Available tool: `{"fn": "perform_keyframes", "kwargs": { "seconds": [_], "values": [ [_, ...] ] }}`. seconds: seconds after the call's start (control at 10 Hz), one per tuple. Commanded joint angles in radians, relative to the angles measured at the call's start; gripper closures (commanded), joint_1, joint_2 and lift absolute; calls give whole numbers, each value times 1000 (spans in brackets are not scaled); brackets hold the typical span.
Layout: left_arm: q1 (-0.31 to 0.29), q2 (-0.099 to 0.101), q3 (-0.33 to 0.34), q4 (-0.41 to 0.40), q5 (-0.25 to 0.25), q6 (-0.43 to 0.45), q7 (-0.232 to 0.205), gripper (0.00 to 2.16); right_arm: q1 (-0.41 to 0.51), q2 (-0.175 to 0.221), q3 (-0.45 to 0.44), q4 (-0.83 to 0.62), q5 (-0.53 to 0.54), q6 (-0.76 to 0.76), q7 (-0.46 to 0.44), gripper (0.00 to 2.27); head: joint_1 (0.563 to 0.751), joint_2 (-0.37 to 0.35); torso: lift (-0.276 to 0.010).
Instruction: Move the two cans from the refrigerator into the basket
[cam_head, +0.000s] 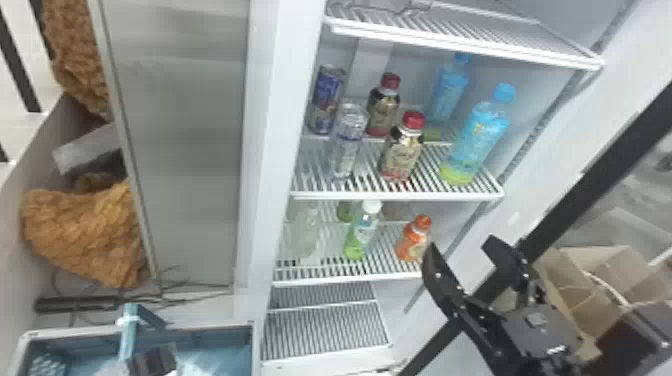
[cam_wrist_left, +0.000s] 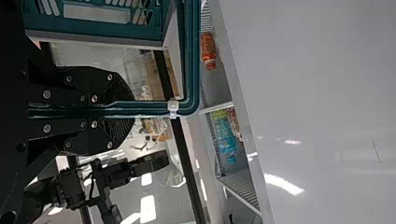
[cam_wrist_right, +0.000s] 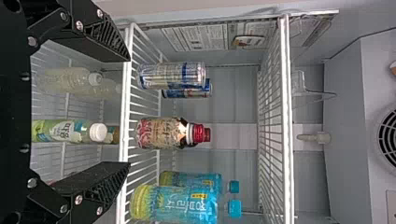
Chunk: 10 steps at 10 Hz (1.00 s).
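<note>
My right gripper (cam_head: 461, 250) stands in front of the refrigerator's right side, lower than the shelf with the cans. In the right wrist view that gripper (cam_wrist_right: 128, 112) is open, with nothing between its fingers. A silver-and-blue can (cam_head: 347, 142) (cam_wrist_right: 170, 75) stands upright at the left of the middle shelf (cam_head: 395, 196). Behind it is a darker blue can (cam_head: 326, 100) (cam_wrist_right: 187, 92). At the bottom left, my left gripper (cam_head: 152, 361) is at the basket (cam_head: 252, 345). The left wrist view has this gripper (cam_wrist_left: 133, 108) shut on the handle (cam_wrist_left: 149, 108) of the teal basket (cam_wrist_left: 102, 28).
Right of the cans stand red-capped bottles (cam_head: 401, 150) and blue bottles (cam_head: 477, 137). The shelf below holds a green bottle (cam_head: 362, 232) and an orange bottle (cam_head: 414, 240). The refrigerator's left wall (cam_head: 280, 125) rises between the basket side and the shelves. Cardboard boxes (cam_head: 575, 285) lie behind the right arm.
</note>
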Motion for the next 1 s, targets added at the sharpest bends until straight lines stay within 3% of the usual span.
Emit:
{"fn": "perform_keyframes", "kwargs": {
  "seconds": [0.0, 0.9],
  "values": [
    [1, 0, 0, 0, 0, 0, 1, 1191, 0, 0, 0, 1, 0, 0, 0, 259, 695, -308, -31],
    [-2, 6, -8, 5, 2, 2, 3, 1191, -27, -9, 2, -4, 8, 42, 0, 259, 695, -308, -31]
  ]
}}
